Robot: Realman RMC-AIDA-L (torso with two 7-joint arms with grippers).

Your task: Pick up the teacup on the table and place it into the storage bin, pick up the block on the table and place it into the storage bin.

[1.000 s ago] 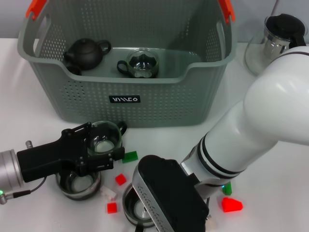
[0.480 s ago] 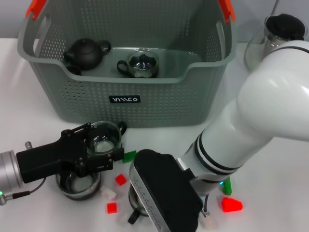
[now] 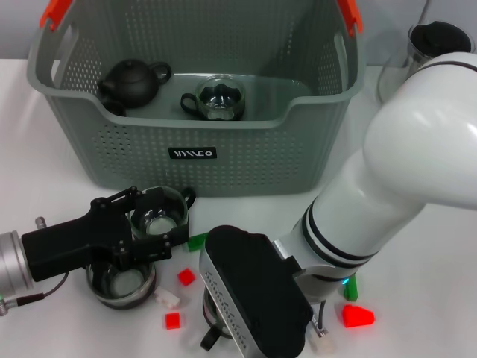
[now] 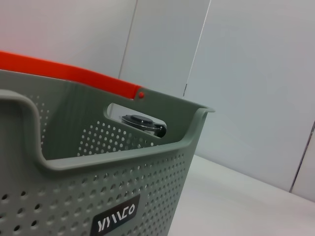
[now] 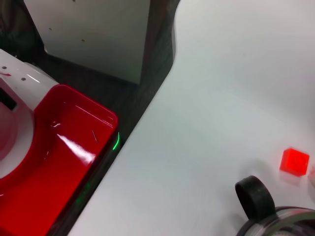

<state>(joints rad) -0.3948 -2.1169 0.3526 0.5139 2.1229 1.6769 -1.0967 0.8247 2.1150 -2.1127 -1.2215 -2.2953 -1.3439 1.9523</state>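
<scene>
While the right gripper is being held clenched on a glass teacup (image 3: 158,216) in front of the storage bin (image 3: 298,156), the cup step is being done, and next it is probably being lifted over the rim.

A lab-style test bench: bare white table (image 3: 417,246), plain grey wall panels (image 4: 246,73), staged toy blocks.
</scene>
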